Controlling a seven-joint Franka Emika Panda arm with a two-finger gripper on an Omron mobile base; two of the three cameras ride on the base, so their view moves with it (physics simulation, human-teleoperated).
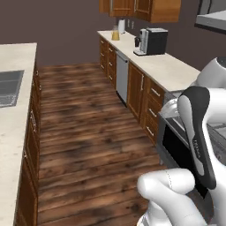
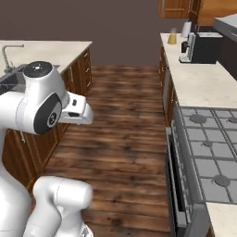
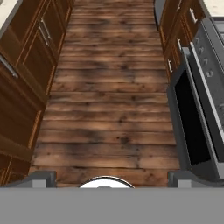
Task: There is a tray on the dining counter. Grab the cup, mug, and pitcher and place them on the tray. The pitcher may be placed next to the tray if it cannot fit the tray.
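The pitcher (image 1: pixel 115 33) (image 2: pixel 172 37), a clear carafe of orange liquid, stands at the far end of the wall-side counter (image 1: pixel 167 68), several metres ahead. In the hand view my gripper (image 3: pixel 113 178) looks down the wooden aisle floor. Its fingertips (image 3: pixel 41 178) stand wide apart, open, with nothing between them. The tray, the cup and the mug are out of view. A broad beige counter (image 1: pixel 17 101) (image 2: pixel 46 50) with a sink runs along the left. I cannot tell whether it is the dining counter.
A white paper towel roll (image 1: pixel 121 25) and a black-and-silver coffee machine (image 1: pixel 152 41) (image 2: pixel 203 46) stand near the pitcher. A stove (image 2: pixel 208 139) with its oven door (image 3: pixel 192 122) is close on the right. Wooden floor (image 1: pixel 88 123) runs between the two cabinet rows.
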